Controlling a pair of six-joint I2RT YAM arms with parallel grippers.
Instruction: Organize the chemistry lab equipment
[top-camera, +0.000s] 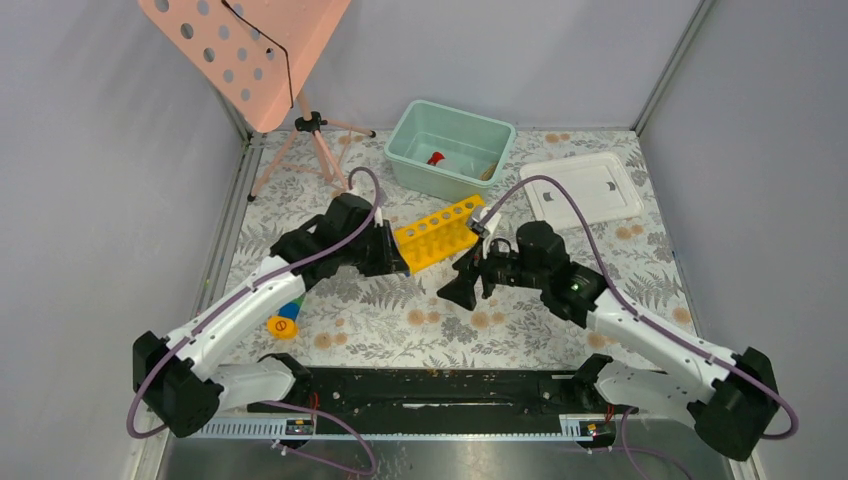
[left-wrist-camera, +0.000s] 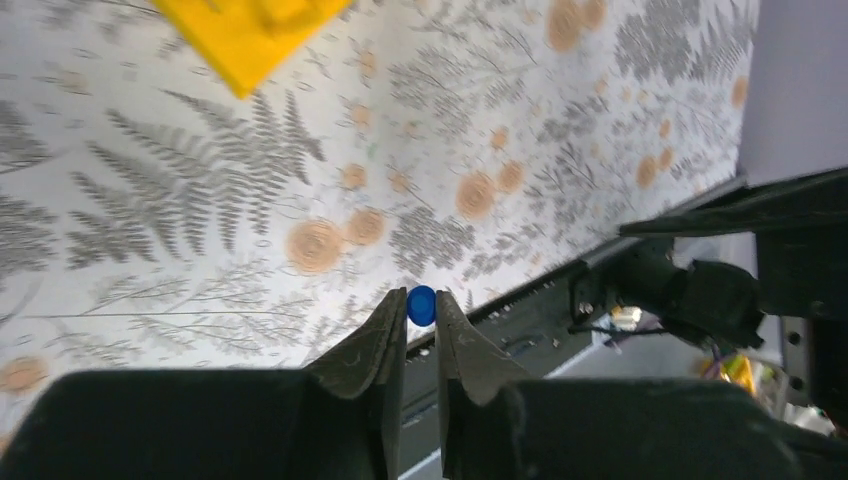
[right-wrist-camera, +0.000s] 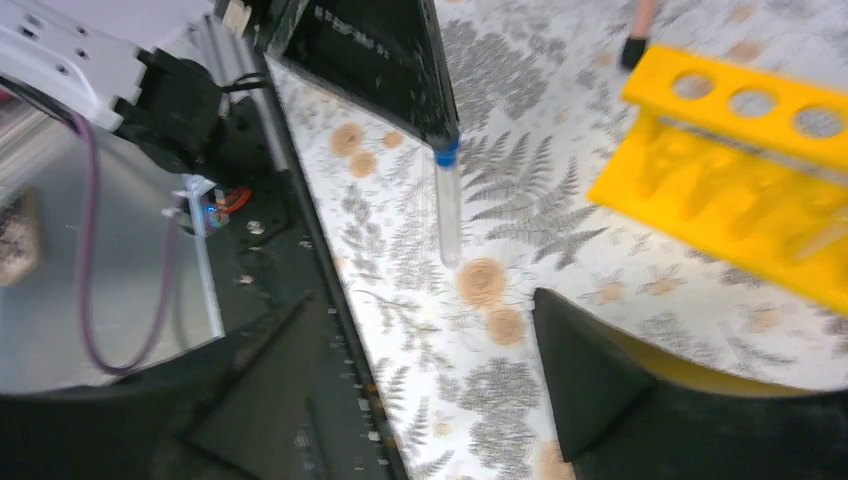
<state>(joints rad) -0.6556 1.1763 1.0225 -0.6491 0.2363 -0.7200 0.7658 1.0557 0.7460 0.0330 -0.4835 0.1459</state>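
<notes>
While my left claw (left-wrist-camera: 421, 312) grips the blue-capped tube (right-wrist-camera: 447, 205) by its cap at centre frame and my right claw (right-wrist-camera: 420, 310) gapes open below, I should centre the tube over a hole in the yellow rack (right-wrist-camera: 740, 190), upper right, before lowering it straight.

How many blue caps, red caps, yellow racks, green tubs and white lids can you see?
blue cap: 1
red cap: 1
yellow rack: 1
green tub: 1
white lid: 1
Total: 5
</notes>
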